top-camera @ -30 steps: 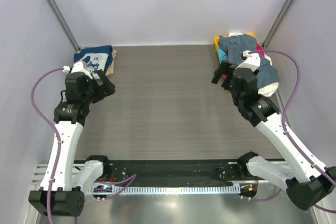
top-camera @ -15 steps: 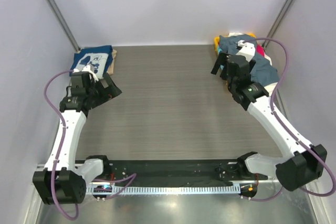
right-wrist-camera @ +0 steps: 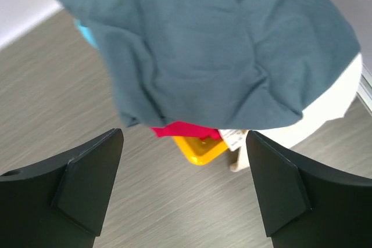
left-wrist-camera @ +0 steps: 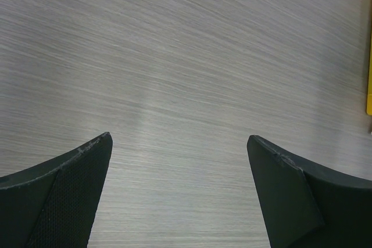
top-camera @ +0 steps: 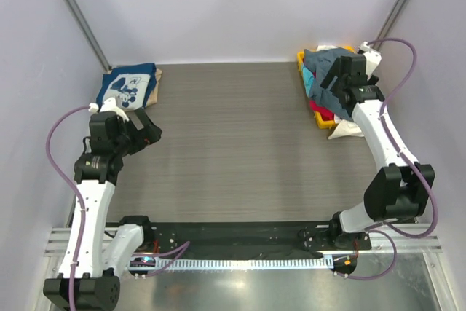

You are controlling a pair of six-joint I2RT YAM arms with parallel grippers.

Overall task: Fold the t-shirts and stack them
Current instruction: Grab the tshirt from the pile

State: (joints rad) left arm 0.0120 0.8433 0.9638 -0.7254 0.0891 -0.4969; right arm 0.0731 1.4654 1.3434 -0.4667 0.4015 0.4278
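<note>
You were at the pick-up step. The right arm [top-camera: 378, 132] stood stretched to the far right corner of the tabletop [top-camera: 233, 136]. The right jaws hung spread wide over the heap of unfolded t-shirts there, holding nothing and, as far as the wrist view showed, touching nothing. The slate blue-grey t-shirt [right-wrist-camera: 215, 56] lay crumpled on top of that heap, draped across the yellow basket [right-wrist-camera: 200, 148]. A red t-shirt [right-wrist-camera: 186, 129] peeked out under its near edge, a turquoise t-shirt [right-wrist-camera: 87, 34] showed at one side and a cream t-shirt [right-wrist-camera: 331, 108] spilled out at the other. In the far left corner the navy t-shirt [top-camera: 129, 85] with the white cartoon print lay folded on a tan t-shirt [top-camera: 157, 80], so I judged the stack begun and most of the work ahead. The left jaws were also wide open and empty, over bare tabletop near that stack. Your next move, as I read it, called for lowering the right jaws onto a loose fold of the blue-grey shirt and closing on that one layer only. You would then draw it to the middle of the tabletop, where the left arm [top-camera: 91, 194] could help spread it. The red shirt beneath could easily come along.
</note>
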